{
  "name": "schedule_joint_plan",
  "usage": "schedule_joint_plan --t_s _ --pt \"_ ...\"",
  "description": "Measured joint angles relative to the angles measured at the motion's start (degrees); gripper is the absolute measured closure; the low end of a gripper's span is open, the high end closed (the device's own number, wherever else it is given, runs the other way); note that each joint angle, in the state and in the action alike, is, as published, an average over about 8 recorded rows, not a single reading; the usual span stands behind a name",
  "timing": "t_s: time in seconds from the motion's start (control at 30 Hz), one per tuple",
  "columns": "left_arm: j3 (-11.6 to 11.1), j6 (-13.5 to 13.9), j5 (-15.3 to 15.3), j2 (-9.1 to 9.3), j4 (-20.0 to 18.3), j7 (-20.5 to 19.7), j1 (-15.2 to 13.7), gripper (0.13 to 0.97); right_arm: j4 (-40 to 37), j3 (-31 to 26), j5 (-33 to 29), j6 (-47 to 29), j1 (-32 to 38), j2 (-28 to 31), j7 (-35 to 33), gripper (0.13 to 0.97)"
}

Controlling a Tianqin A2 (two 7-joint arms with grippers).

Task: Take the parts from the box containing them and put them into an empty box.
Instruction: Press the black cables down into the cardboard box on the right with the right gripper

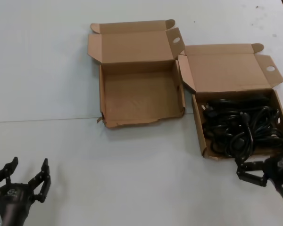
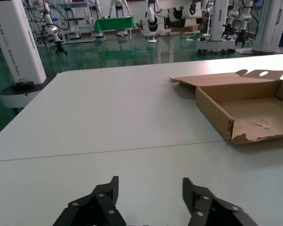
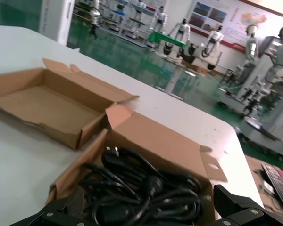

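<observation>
Right pincer open beside the parts.

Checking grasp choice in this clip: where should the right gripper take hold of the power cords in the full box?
Probably from above, on the coil loops nearest the front rim. The power cords lie tangled and flat inside the box, whose walls block side approaches. The open right gripper waits just before that rim; the left gripper is closing.

Black cords — two plain brown cardboard boxes — white table
</observation>
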Motion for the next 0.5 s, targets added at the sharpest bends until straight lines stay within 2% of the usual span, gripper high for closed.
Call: schedule_joint_plan --t_s 0.17,0.3,0.5 --pt "0.00 0.00 0.00 0.00 0.00 0.00 0.00 0.626 2.24 -9.64 8.60 5.52 2.96 9.95 0.00 0.129" --pt "0.00 0.00 0.00 0.00 0.00 0.00 0.00 0.626 3.82 -18.99 16.69 9.61 7.15 18.06 0.00 0.129" --pt "0.00 0.00 0.00 0.00 0.00 0.00 0.00 0.755 6.35 -33.86 28.44 13.58 16.86 28.25 0.00 0.129"
